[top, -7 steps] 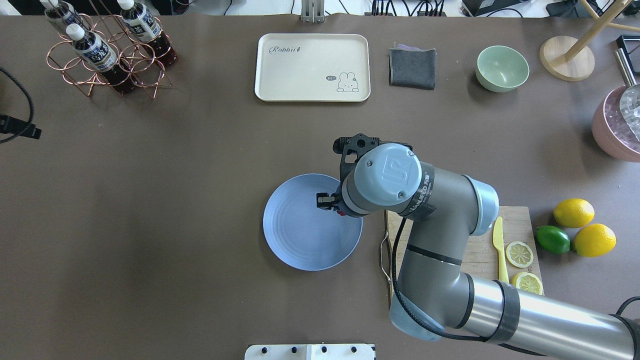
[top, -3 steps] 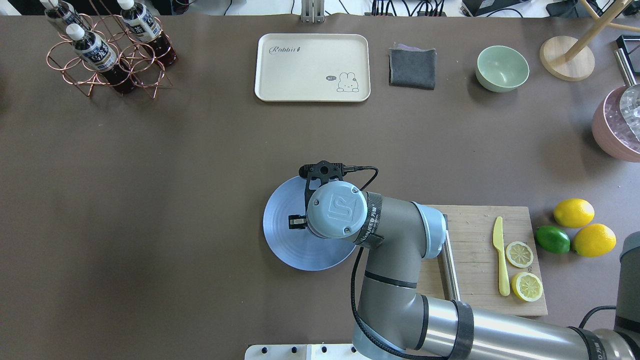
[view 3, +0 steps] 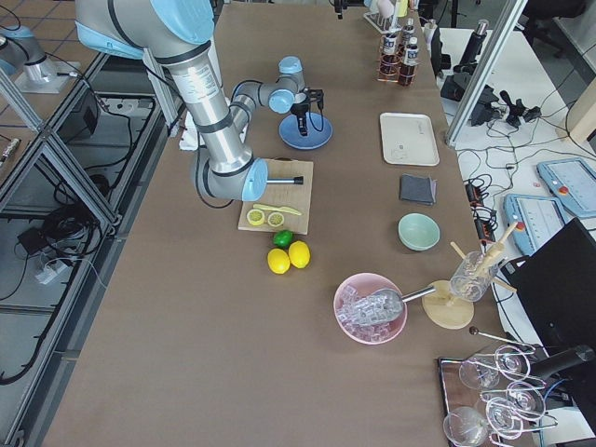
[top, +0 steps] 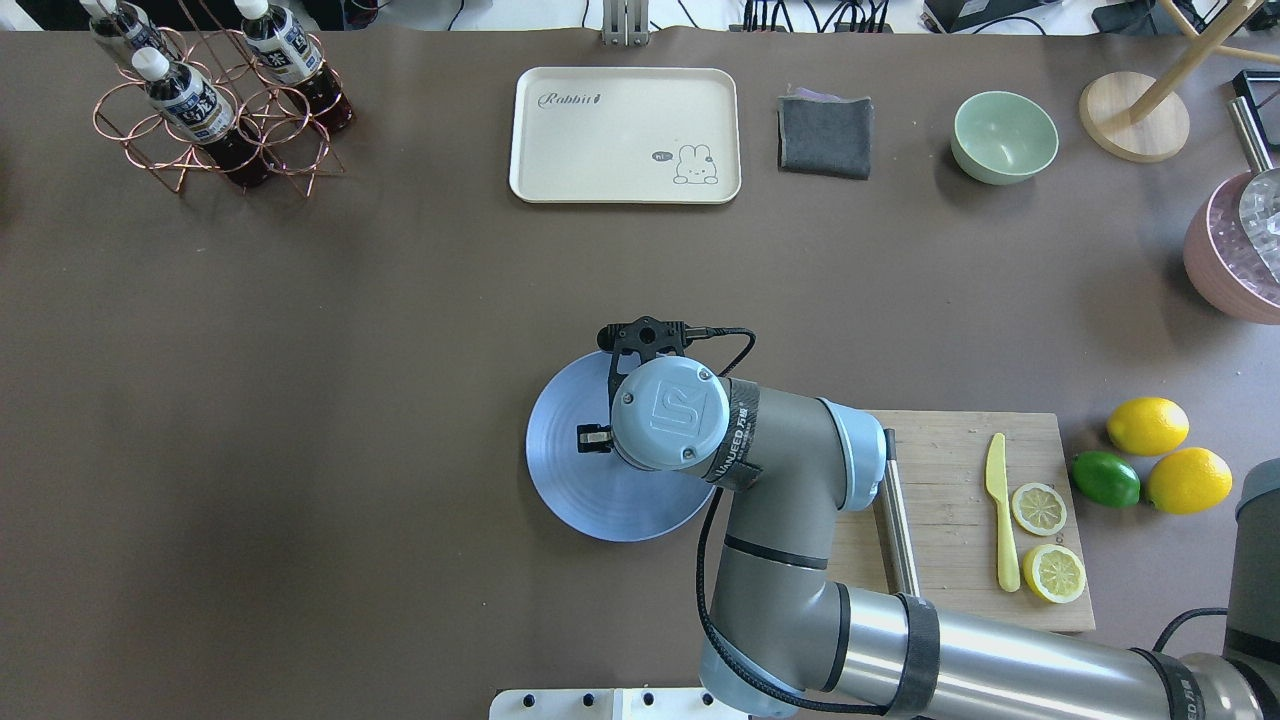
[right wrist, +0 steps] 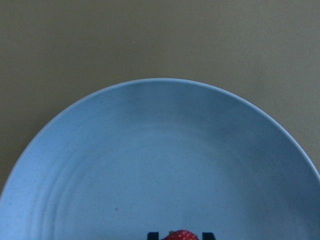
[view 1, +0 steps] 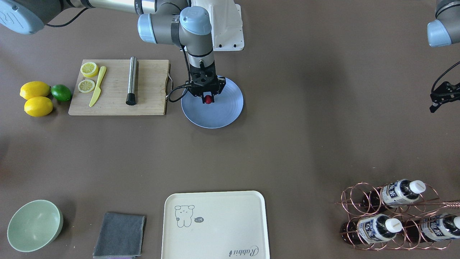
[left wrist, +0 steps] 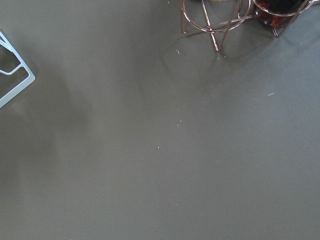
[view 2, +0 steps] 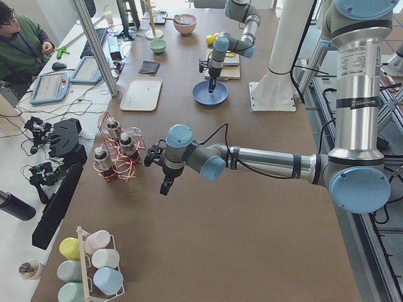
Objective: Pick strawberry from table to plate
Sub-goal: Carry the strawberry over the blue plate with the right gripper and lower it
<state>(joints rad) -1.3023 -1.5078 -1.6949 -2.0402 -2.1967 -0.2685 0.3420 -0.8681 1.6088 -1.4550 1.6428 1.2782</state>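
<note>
Directly over the plate [view 1: 216, 118], the right hand [view 1: 207, 97] pinches the strawberry [view 1: 208, 100] between its fingers

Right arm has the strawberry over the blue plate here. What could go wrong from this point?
1. The strawberry sits clamped in the right gripper's fingers over the plate. Whether it touches the plate is unclear, so a release from height could let the round berry roll off.
2. The wrist cable loops close to the cutting board's metal handle and might snag it when the arm retreats.
</note>
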